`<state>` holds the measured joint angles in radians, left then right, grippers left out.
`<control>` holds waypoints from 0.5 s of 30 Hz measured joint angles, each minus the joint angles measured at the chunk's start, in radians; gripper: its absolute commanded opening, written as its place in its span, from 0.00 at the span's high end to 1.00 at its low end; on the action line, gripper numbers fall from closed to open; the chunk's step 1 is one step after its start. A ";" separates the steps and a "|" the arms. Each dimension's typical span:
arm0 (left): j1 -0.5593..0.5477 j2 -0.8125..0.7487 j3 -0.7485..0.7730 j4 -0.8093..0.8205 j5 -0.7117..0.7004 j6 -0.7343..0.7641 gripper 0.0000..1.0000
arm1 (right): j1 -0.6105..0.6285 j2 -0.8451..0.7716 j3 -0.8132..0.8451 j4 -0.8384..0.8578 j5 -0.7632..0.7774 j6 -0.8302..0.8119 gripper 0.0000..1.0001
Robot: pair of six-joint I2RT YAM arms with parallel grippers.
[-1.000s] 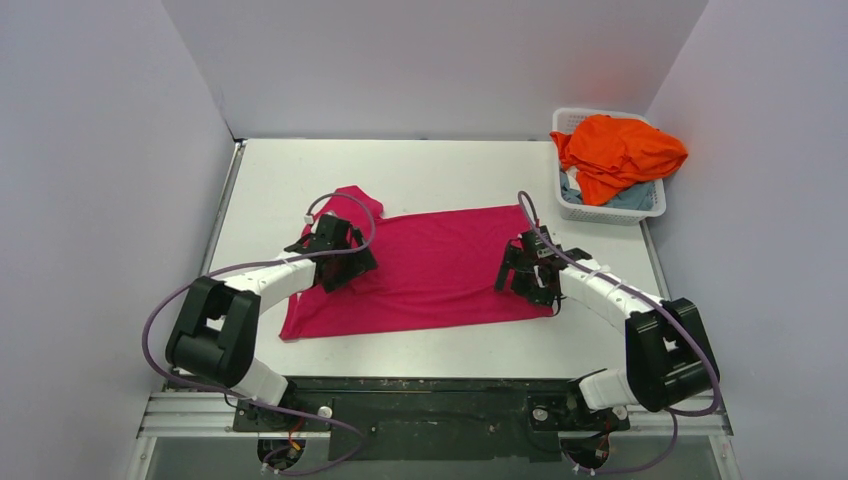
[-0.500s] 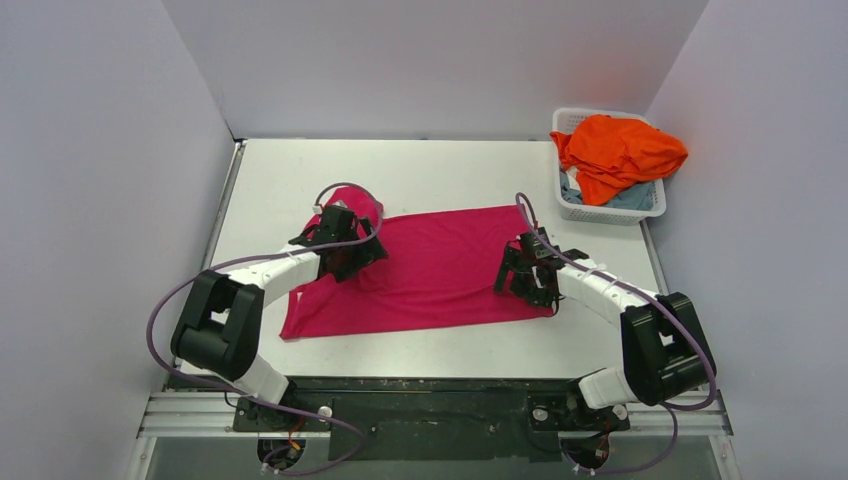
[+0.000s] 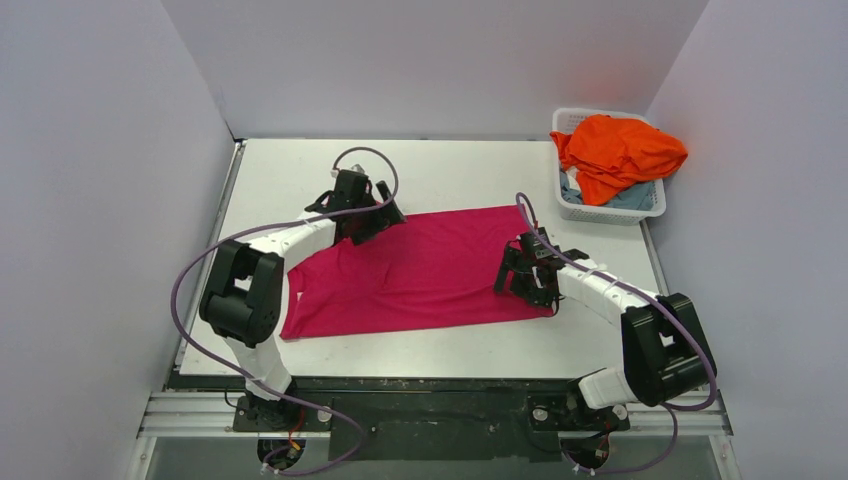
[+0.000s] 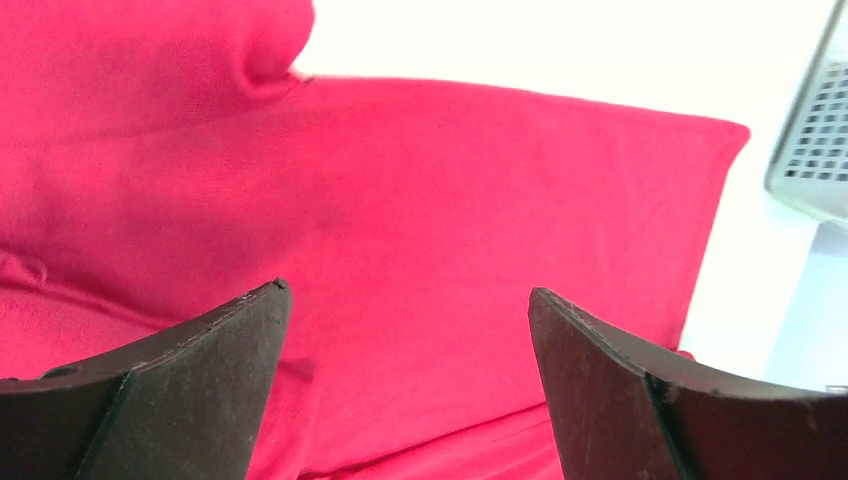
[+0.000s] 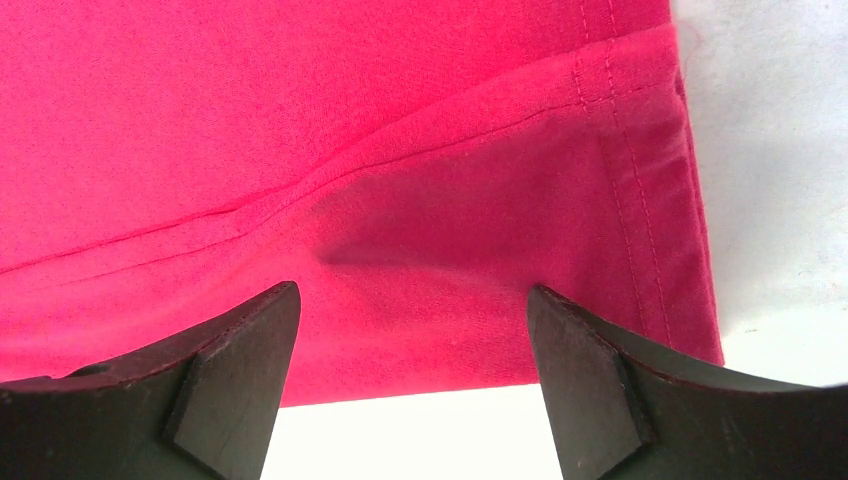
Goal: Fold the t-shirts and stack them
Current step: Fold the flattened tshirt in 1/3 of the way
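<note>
At the far right corner of the white bench point(image 3: 450, 165), a white plastic lattice basket point(image 3: 600, 214) holds a crumpled bright orange t-shirt point(image 3: 620, 150) over a pale blue-grey one point(image 3: 630, 198). Mid-bench lies the magenta-pink t-shirt point(image 3: 440, 270), spread out. The left fingers point(image 4: 180, 400) stand spread wide over its far left part, grasping nothing, and the right fingers point(image 5: 600, 390), parted, sit over its right hem, likewise empty.

Magenta t-shirt point(image 5: 300, 100) beneath wide-apart right claw point(image 5: 412, 292)

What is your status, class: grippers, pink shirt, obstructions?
Left gripper open, above far left corner of pink shirt. Right gripper open, at its right hem. Shirt lying spread, not held. Nothing obstructing; basket stands apart.
</note>
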<state>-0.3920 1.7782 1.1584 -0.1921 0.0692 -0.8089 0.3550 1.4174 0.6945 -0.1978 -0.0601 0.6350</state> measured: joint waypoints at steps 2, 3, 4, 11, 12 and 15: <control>0.000 0.011 0.047 -0.002 0.003 0.020 0.00 | 0.000 -0.004 0.000 -0.001 0.000 0.000 0.22; 0.000 0.013 0.068 -0.008 0.005 0.037 0.00 | 0.000 -0.006 0.000 -0.003 0.000 0.000 0.22; 0.000 0.014 0.081 -0.012 0.005 0.053 0.00 | 0.000 -0.009 0.000 -0.008 0.001 -0.003 0.22; 0.007 0.014 0.175 -0.116 -0.074 0.189 0.00 | -0.002 -0.079 0.074 -0.126 0.061 -0.046 0.20; 0.014 0.014 0.200 -0.132 -0.088 0.203 0.00 | -0.005 -0.090 0.098 -0.138 0.070 -0.053 0.19; 0.050 0.029 0.300 -0.165 -0.127 0.234 0.00 | -0.023 -0.104 0.209 -0.159 0.100 -0.074 0.19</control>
<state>-0.3416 1.8069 1.4582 -0.3573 -0.0574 -0.5747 0.3321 1.3136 0.9035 -0.3573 0.0399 0.5606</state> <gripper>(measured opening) 0.999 0.805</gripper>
